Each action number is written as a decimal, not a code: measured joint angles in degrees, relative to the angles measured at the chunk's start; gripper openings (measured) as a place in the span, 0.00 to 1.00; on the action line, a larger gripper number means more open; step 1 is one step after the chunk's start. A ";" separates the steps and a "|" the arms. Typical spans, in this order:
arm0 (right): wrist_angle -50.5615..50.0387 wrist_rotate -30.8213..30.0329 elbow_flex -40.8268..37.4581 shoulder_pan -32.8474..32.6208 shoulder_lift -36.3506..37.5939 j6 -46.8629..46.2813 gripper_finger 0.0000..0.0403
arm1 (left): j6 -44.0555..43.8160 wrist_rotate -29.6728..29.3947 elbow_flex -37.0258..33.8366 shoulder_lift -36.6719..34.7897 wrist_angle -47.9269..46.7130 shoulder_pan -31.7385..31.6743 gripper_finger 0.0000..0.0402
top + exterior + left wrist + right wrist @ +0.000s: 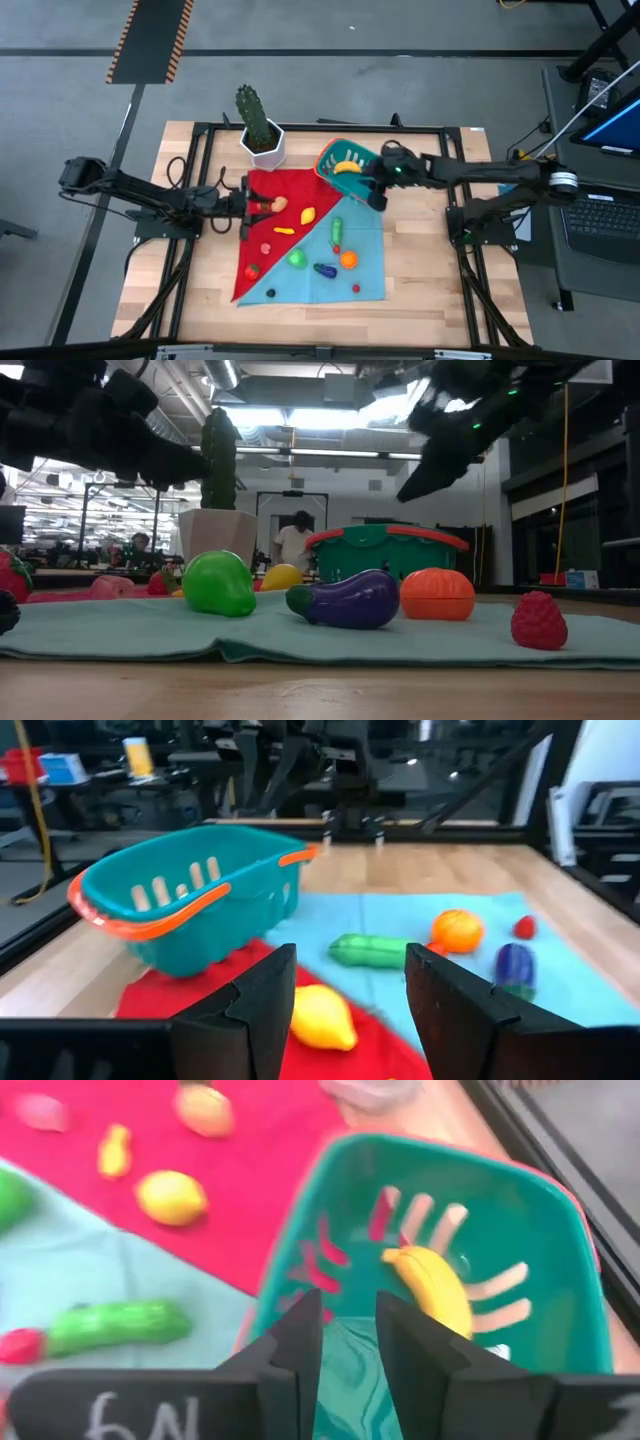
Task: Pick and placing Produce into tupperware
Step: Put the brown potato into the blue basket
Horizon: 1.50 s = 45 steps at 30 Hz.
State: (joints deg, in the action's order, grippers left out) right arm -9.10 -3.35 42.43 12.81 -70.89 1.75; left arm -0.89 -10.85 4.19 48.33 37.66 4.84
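A wooden worktop (420, 260) carries a red and teal cloth (360, 270) strewn with toy produce (337, 231). The teal tub (335, 155) sits flat near the cactus pot (263, 145), and the right gripper (345, 1330) has its fingers above it. A banana (432, 1285) lies inside. The left gripper (350, 995) waits, fingers apart and empty, above the red cloth.

glossy plastic eggplant (345, 600) on matt cloth (300, 640), wooden table (420, 260).
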 joint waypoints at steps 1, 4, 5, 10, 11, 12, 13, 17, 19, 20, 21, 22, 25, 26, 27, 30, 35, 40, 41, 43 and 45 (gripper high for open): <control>1.89 0.03 -1.83 -0.80 1.71 -0.01 0.24 | 0.01 0.02 0.00 -0.78 -0.45 0.59 0.44; 7.33 0.09 -7.36 -2.84 6.47 -0.15 0.24 | 0.01 -0.09 0.00 -3.79 -4.99 1.89 0.44; 9.25 0.04 -9.21 -3.49 7.94 -0.46 0.24 | 0.00 -0.52 0.00 -4.80 -6.76 2.24 0.44; 16.89 0.05 -16.57 -6.30 14.09 -4.82 0.24 | 0.00 -6.58 2.31 -9.93 -17.83 3.58 0.44; 17.48 0.06 -17.34 -6.86 15.00 -5.77 0.24 | 0.00 -8.10 3.75 -10.83 -21.23 3.89 0.44; 17.90 0.06 -18.04 -7.40 15.81 -6.10 0.24 | 0.00 -9.54 5.21 -11.55 -24.96 4.18 0.44; 18.27 0.06 -18.67 -7.93 16.52 -6.18 0.24 | -0.02 -10.92 6.93 -12.07 -29.23 4.51 0.44; 18.77 0.06 -20.01 -9.48 17.93 -6.02 0.24 | -2.07 -13.68 12.81 -11.92 -40.93 5.85 0.44; 18.75 0.06 -20.10 -9.80 17.92 -6.02 0.24 | -4.15 -13.68 14.20 -11.92 -43.05 6.22 0.44; 18.83 0.06 -20.10 -9.89 17.87 -6.02 0.24 | -5.45 -13.68 14.46 -11.92 -43.51 6.43 0.44; 18.80 0.06 -20.10 -10.01 17.83 -6.00 0.24 | -6.29 -13.68 14.60 -11.95 -44.11 6.47 0.44; 18.75 0.04 -20.10 -10.04 17.79 -6.00 0.24 | -6.48 -13.70 14.69 -11.92 -44.67 6.48 0.44; 18.78 0.03 -20.10 -10.02 17.79 -5.95 0.24 | -6.72 -14.69 14.73 -11.92 -44.78 6.48 0.44; 18.76 0.03 -20.10 -10.02 17.79 -5.95 0.24 | -7.35 -15.55 14.73 -11.89 -44.82 6.47 0.44; 18.78 0.03 -20.10 -10.02 17.79 -5.95 0.24 | -8.37 -16.74 14.74 -11.58 -44.95 6.43 0.44; 18.77 0.03 -20.10 -10.02 17.79 -5.95 0.24 | -12.69 -19.63 14.80 -10.60 -47.22 5.92 0.44; 18.75 0.03 -20.10 -10.02 17.79 -5.80 0.24 | -13.73 -19.88 14.80 -8.91 -47.26 4.80 0.44; 18.73 0.03 -20.10 -10.02 17.79 -5.80 0.24 | -13.61 -19.85 14.80 -8.95 -47.44 4.73 0.44; 18.75 0.03 -20.10 -10.02 17.79 -5.80 0.24 | -13.60 -19.85 14.80 -8.95 -47.46 4.68 0.45; 18.73 0.03 -20.10 -10.02 17.79 -5.79 0.24 | -13.58 -19.83 14.80 -8.95 -47.49 4.66 0.45; 18.73 0.03 -20.10 -10.02 17.79 -5.78 0.24 | -13.55 -19.80 14.80 -8.95 -47.51 4.66 0.45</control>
State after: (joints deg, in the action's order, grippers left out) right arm 9.63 -3.31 22.33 2.79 -53.10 -4.03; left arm -14.44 -30.65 18.98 39.38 -9.85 9.50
